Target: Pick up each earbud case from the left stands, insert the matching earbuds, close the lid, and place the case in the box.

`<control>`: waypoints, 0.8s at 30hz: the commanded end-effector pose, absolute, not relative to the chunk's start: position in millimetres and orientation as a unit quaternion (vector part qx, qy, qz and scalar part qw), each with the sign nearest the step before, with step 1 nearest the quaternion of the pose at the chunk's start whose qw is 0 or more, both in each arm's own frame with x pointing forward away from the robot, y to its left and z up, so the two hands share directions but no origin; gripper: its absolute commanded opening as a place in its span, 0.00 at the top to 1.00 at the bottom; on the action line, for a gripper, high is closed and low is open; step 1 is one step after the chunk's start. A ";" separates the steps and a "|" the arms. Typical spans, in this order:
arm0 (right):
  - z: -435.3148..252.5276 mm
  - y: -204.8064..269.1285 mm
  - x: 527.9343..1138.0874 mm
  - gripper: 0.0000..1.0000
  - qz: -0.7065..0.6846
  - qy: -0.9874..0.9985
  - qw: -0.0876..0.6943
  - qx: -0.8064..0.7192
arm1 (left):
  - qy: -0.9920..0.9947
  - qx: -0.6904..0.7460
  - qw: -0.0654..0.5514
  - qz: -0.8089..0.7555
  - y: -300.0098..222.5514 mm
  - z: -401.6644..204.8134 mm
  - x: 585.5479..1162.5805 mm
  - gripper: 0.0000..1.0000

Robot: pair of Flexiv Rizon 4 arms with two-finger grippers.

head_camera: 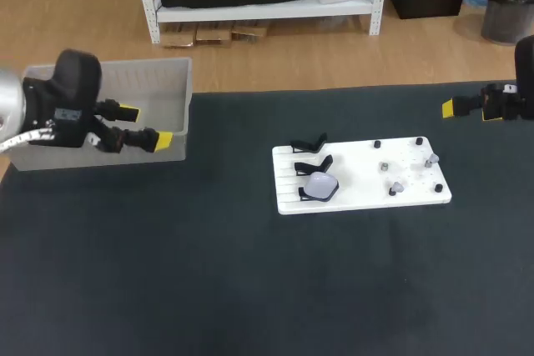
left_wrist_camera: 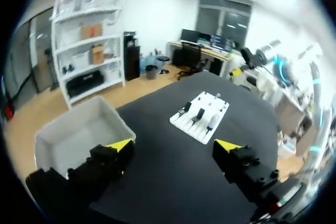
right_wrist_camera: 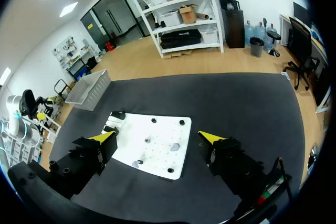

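Pale earbud case (head_camera: 321, 187) sits four o'clock from my spread, empty left gripper (head_camera: 146, 126), right gripper (right_wrist_camera: 157, 137) likewise spread and empty; I should straddle it squarely.

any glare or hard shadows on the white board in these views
head view: the board is evenly lit, no glare, no hard shadow; left wrist view: no glare on it; right wrist view: bright but not washed out

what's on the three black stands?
One pale earbud case rests on the nearest stand; the middle stand and far stand carry nothing. The case hides most of its stand.
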State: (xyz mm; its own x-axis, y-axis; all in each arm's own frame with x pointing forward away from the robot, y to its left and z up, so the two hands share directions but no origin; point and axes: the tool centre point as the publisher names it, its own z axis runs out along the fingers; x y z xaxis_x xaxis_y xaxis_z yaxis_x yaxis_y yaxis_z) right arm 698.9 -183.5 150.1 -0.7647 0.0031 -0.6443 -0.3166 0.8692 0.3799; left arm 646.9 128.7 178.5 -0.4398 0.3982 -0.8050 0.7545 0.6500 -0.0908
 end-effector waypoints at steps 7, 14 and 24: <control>149.9 -184.5 699.3 0.00 0.242 0.908 0.331 -0.088 | 0.611 0.586 0.406 -0.344 137.9 177.5 644.7 0.00; 149.9 -184.5 699.3 0.00 0.242 0.908 0.331 -0.088 | 0.622 0.581 0.396 -0.345 129.2 173.3 641.2 0.00; 149.9 -184.5 699.3 0.00 0.242 0.908 0.331 -0.088 | 0.685 0.547 0.397 -0.272 56.7 143.6 624.4 0.00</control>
